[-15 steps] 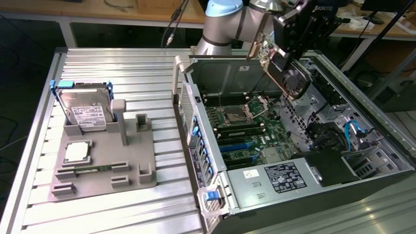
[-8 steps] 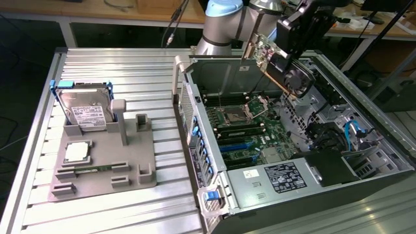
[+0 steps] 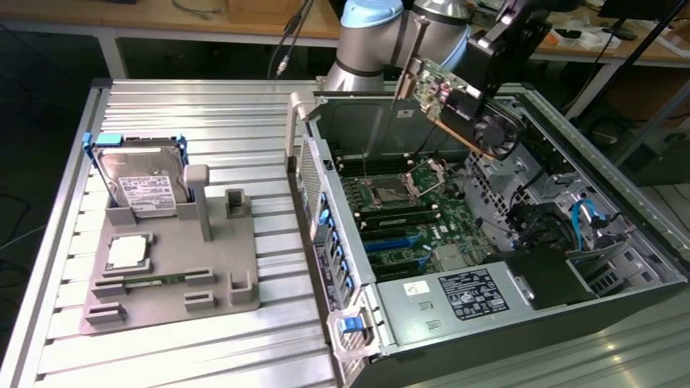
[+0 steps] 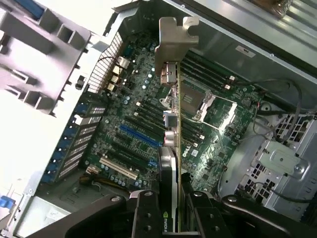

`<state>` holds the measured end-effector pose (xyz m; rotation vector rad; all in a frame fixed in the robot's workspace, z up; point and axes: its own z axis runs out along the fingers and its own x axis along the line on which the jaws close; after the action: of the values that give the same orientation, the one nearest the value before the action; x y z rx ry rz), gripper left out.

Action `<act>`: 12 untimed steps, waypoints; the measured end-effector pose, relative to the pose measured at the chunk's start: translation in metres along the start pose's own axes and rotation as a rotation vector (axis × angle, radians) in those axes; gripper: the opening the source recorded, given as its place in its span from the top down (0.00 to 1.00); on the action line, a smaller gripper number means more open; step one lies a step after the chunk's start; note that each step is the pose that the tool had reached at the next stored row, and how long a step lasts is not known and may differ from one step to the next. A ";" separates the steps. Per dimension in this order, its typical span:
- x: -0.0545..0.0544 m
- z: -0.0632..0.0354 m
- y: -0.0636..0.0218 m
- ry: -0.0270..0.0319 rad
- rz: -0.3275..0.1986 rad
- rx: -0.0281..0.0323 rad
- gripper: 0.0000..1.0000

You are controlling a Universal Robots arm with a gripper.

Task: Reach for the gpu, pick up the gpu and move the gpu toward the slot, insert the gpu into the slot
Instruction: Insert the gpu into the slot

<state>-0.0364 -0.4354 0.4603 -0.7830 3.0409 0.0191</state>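
Computer assembly scene. The gpu [image 3: 461,107], a thin green circuit card with a small black fan, hangs in the air over the far end of an open computer case [image 3: 603,174], tilted and clear of the motherboard [image 3: 415,218] below it. In the wrist view the card is seen edge-on, with its silver metal bracket [image 4: 174,43] at the end away from the camera. The gripper [image 4: 171,210] is clenched on the gpu: two black fingers [image 4: 143,213] press against the card's opposite faces, and the card runs out from between them.

Beneath the card lies the green motherboard. The slot [image 4: 140,135], a long narrow blue socket, sits on the board just beside the line of the card's edge as the wrist view shows it, with nothing in it. A white socket [image 4: 119,168] lies near it, closer to the case wall. The square silver processor socket [image 4: 210,106] lies on the other side of the card's edge. A power supply [image 3: 458,295] with a white label fills the near end of the case.

On the exterior view's left, well apart from the case, a grey fixture [image 3: 221,279] rests on a slatted metal table [image 3: 194,109]. It holds an upright hard drive [image 3: 145,190], a processor chip [image 3: 128,250] and a small memory stick [image 3: 151,280].
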 end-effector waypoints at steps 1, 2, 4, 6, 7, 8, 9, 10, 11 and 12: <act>0.000 0.0000 0.0000 0.0003 -0.030 -0.0002 0.73; 0.000 0.0000 0.0000 0.0008 -0.072 -0.0003 0.73; 0.000 0.0001 0.0000 0.0013 -0.114 -0.0005 0.73; 0.000 0.0001 0.0000 0.0017 -0.149 -0.0007 0.73; 0.000 0.0001 0.0000 0.0019 -0.168 -0.0007 0.73; 0.000 0.0002 0.0000 0.0021 -0.186 -0.0008 0.73; 0.000 0.0002 0.0000 0.0024 -0.204 -0.0009 0.73; 0.000 0.0002 0.0000 0.0026 -0.223 -0.0010 0.73; 0.000 0.0002 0.0000 0.0027 -0.240 -0.0010 0.73; 0.000 0.0002 0.0000 0.0030 -0.260 -0.0011 0.73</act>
<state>-0.0364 -0.4354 0.4601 -1.1714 2.9151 0.0192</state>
